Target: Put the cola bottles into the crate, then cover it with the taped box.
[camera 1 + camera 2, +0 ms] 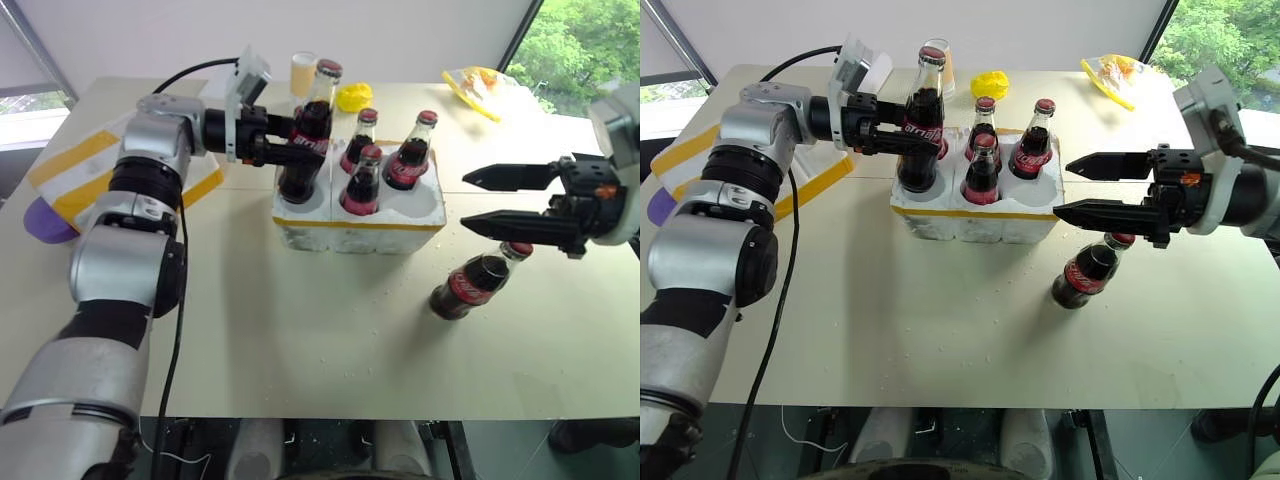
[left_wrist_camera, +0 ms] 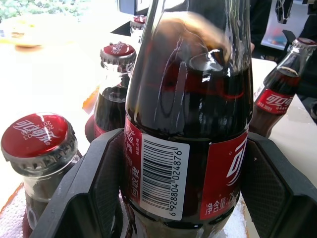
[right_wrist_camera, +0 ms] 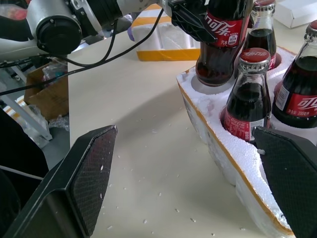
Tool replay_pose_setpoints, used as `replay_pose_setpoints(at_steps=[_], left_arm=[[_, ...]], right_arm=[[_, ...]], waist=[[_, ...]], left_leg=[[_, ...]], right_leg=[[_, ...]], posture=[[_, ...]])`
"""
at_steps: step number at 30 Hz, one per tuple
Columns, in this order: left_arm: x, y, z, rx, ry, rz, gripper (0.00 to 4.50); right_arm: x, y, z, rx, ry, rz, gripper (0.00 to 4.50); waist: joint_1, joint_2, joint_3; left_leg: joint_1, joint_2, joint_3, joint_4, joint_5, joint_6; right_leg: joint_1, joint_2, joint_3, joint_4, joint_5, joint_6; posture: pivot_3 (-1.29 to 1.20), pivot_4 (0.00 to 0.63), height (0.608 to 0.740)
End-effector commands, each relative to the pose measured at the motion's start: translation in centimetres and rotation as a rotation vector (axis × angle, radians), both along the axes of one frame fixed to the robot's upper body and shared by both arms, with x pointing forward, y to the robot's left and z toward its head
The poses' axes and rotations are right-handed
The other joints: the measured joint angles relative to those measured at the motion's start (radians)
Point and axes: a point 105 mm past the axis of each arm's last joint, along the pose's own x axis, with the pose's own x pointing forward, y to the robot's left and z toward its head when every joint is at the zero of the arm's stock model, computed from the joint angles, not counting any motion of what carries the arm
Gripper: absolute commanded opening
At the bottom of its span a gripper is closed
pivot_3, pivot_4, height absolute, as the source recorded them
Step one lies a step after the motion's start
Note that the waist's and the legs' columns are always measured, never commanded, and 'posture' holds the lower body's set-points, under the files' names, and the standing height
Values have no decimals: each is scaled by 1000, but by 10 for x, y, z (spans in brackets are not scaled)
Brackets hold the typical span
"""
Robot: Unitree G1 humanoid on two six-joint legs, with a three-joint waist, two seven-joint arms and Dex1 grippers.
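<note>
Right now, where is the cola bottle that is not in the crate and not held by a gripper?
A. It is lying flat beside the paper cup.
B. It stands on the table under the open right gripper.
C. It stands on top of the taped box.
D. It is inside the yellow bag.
B: the loose cola bottle stands on the table, just under the open right gripper.

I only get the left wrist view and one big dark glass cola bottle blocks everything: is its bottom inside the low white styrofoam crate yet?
Observer: Yes. The left gripper holds that cola bottle with its base in a corner well of the crate.
Operator: Where's my other gripper?
Observer: The right gripper hangs open above a loose bottle standing on the table.
Operator: And the cover?
Observer: The white yellow-taped box lies beside the crate, under the left arm.
</note>
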Motion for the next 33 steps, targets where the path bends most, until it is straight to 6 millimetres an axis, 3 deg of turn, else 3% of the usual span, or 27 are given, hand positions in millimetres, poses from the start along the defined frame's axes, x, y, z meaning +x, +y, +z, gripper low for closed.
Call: replay_pose_setpoints(at_steps=[1, 6, 16, 22, 28, 33], left_arm=[[-3, -1, 19, -28, -63, -14, 2806], [-6, -4, 30, -123, -8, -31, 2806], [-10, 6, 11, -119, 15, -28, 2806], [-2, 8, 9, -211, -9, 53, 2806], [-4, 12, -3, -209, -9, 72, 2806], [-11, 13, -26, -177, -14, 93, 2806]], right_arm=[[-4, -2, 15, 17, -69, -7, 4500], [-1, -3, 16, 18, -73, -15, 4500], [0, -5, 16, 19, -71, -26, 4500], [2, -4, 14, 18, -67, -22, 4500], [2, 0, 17, 36, -79, -8, 4500], [4, 2, 12, 46, -72, -5, 4500]], waist=[[0, 0, 0], [0, 0, 0], [-1, 0, 0], [0, 0, 0], [-2, 0, 0], [-1, 0, 0]], left_leg=[[0, 0, 0, 0, 0, 0], [0, 0, 0, 0, 0, 0], [-1, 0, 0, 0, 0, 0], [-1, 0, 0, 0, 0, 0], [-1, 0, 0, 0, 0, 0], [-1, 0, 0, 0, 0, 0]], right_leg=[[0, 0, 0, 0, 0, 0], [0, 0, 0, 0, 0, 0], [-1, 0, 0, 0, 0, 0], [-1, 0, 0, 0, 0, 0], [-1, 0, 0, 0, 0, 0], [0, 0, 0, 0, 0, 0]], posture=[[0, 150, 740], [0, 150, 740], [0, 150, 740], [0, 150, 740], [0, 150, 740], [0, 150, 740]])
